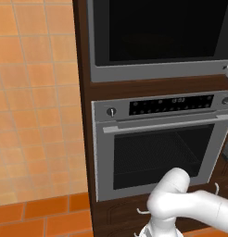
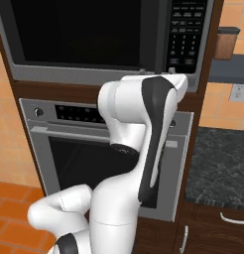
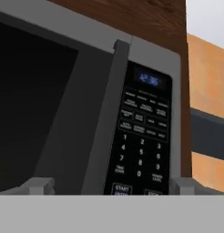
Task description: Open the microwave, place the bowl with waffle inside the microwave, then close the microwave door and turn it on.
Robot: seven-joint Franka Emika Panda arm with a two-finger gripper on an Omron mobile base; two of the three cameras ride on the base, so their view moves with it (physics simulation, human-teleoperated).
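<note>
Microwave (image 1: pixel 157 37) directly above oven (image 1: pixel 157 143)

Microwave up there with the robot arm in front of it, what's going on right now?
The white robot arm has its hand raised to the built-in microwave with the black glass front, above the grey oven with knobs. In the hand view its open gripper faces the grey handle bar beside the black keypad. The black glass microwave door is shut and nothing is held.

Microwave (image 1: pixel 157 37) above grey oven (image 1: pixel 157 143), white arm (image 1: pixel 190 206) low right
</note>
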